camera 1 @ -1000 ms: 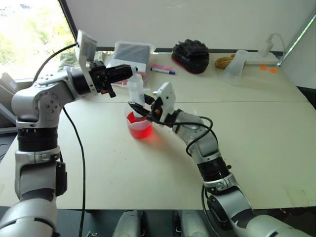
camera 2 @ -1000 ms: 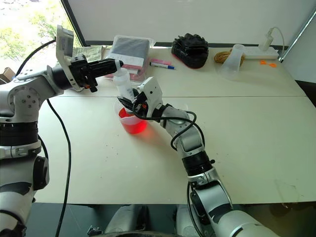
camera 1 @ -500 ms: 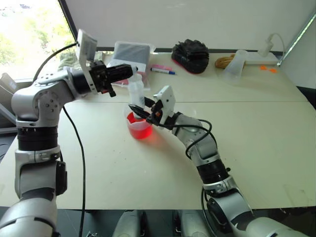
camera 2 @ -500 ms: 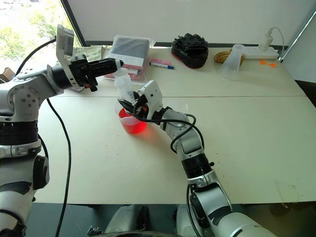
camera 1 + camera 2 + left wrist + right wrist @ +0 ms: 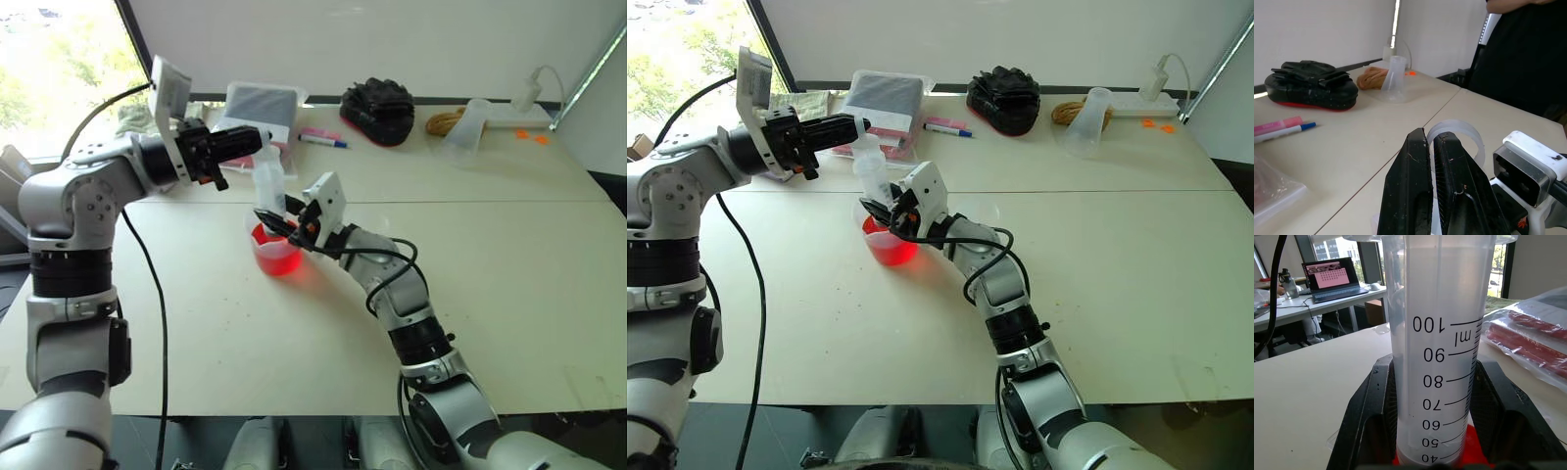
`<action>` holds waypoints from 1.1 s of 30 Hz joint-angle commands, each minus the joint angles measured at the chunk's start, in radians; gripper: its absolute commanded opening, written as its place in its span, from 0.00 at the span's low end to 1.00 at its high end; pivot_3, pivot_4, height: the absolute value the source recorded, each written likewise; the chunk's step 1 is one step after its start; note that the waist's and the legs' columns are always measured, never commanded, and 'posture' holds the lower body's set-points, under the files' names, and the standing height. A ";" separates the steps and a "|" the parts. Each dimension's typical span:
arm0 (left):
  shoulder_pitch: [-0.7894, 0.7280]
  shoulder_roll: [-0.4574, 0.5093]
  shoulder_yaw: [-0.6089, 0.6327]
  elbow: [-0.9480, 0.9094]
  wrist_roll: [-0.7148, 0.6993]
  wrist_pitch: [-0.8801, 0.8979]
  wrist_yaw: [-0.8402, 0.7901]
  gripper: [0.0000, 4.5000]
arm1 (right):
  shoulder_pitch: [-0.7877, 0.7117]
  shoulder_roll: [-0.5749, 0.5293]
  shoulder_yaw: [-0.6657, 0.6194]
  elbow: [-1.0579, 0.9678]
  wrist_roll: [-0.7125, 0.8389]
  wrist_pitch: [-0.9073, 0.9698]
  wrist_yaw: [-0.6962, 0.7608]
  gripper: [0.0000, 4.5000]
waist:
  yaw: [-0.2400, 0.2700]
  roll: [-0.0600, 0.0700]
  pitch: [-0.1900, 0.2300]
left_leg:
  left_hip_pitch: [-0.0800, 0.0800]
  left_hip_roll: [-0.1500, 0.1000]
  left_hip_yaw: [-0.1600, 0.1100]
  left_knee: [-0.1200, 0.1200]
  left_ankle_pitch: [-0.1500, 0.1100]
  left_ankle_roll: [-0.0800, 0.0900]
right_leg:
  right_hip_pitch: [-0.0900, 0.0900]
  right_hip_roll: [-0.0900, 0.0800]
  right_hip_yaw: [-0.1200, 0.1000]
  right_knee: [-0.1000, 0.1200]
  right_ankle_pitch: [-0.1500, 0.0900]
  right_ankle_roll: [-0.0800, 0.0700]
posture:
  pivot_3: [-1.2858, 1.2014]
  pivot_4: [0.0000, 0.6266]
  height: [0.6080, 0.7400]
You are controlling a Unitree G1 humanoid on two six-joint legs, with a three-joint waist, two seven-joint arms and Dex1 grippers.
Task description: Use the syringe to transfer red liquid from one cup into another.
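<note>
The syringe (image 5: 270, 182) stands upright with its lower end in the wide clear cup (image 5: 277, 257), which holds red liquid (image 5: 278, 245). My right gripper (image 5: 280, 217) is shut on the syringe barrel (image 5: 1437, 357) just above the cup's rim, one finger (image 5: 1369, 421) on each side. My left gripper (image 5: 257, 140) reaches in level from the left and is shut at the plunger's top disc (image 5: 1455, 134). The barrel looks clear above the 40 ml mark. I cannot make out the other cup; my right forearm covers the table beside the first cup.
Along the far edge lie a bagged pack (image 5: 260, 106), a marker pen (image 5: 323, 141), a black padded mitt (image 5: 379, 108), a coil of rope (image 5: 446, 122) and a frosted jug standing upright. A person in dark clothes (image 5: 1528, 49) stands beyond the table's right side.
</note>
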 commanded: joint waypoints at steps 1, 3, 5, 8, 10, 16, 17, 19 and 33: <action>-0.047 0.017 0.041 -0.053 -0.027 -0.018 0.000 0.01 | 0.006 0.017 0.068 0.007 -0.011 0.000 0.032 0.32 | 0.000 0.000 0.000 | 0.000 0.000 0.000 0.000 0.000 0.000 | 0.000 0.000 0.000 0.000 0.000 0.000 | 0.52 0.24 1.00; -0.033 0.020 0.041 -0.066 -0.030 -0.014 -0.005 0.01 | 0.002 0.015 0.068 0.004 -0.014 -0.004 0.033 0.32 | 0.000 0.000 0.000 | 0.000 0.000 0.000 0.000 0.000 0.000 | 0.000 0.000 0.000 0.000 0.000 0.000 | 0.52 0.24 1.00; -0.020 0.024 0.037 -0.072 -0.018 -0.028 -0.009 0.23 | -0.003 0.012 0.067 0.002 -0.015 -0.005 0.033 0.32 | 0.000 0.000 0.000 | 0.000 0.000 0.000 0.000 0.000 0.000 | 0.000 0.000 0.000 0.000 0.000 0.000 | 0.52 0.24 1.00; -0.005 0.029 0.031 -0.078 -0.005 -0.042 -0.008 0.41 | -0.007 0.007 0.067 -0.011 -0.013 -0.001 0.032 0.32 | -0.001 0.000 0.000 | 0.000 0.000 0.000 0.000 0.000 0.000 | 0.000 0.000 0.000 0.000 0.000 0.000 | 0.52 0.24 1.00; -0.001 0.029 0.031 -0.080 -0.005 -0.046 -0.004 0.54 | -0.007 0.005 0.068 -0.018 -0.013 0.000 0.032 0.32 | 0.000 0.000 0.000 | 0.000 0.000 0.000 0.000 0.000 0.000 | 0.000 0.000 0.000 0.000 0.000 0.000 | 0.52 0.24 1.00; 0.003 0.029 0.049 -0.076 -0.009 -0.048 0.003 0.69 | -0.017 -0.001 0.058 -0.020 -0.013 -0.001 0.034 0.32 | 0.000 0.000 0.000 | 0.000 0.000 0.000 0.000 0.000 0.000 | 0.000 0.000 0.000 0.000 0.000 0.000 | 0.52 0.24 1.00; 0.005 0.034 0.052 -0.075 -0.008 -0.048 0.000 0.69 | -0.020 -0.002 0.054 -0.019 -0.013 -0.001 0.034 0.32 | 0.000 0.000 0.000 | 0.000 0.000 0.000 0.000 0.000 0.000 | 0.000 0.000 0.000 0.000 0.000 0.000 | 0.52 0.24 1.00; 0.014 0.049 0.055 -0.073 -0.003 -0.049 -0.009 0.69 | -0.028 -0.006 0.044 -0.019 -0.012 -0.001 0.031 0.32 | 0.000 0.000 0.000 | 0.000 0.000 0.000 0.000 0.000 0.000 | 0.000 0.000 0.000 0.000 0.000 0.000 | 0.52 0.24 1.00; 0.130 0.176 0.124 -0.091 -0.008 -0.029 -0.037 0.69 | -0.044 -0.031 0.003 -0.071 0.015 0.034 0.006 0.32 | -0.001 0.000 0.000 | 0.001 0.000 0.000 0.000 0.000 0.000 | 0.000 0.000 0.000 0.000 0.000 0.000 | 0.52 0.24 1.00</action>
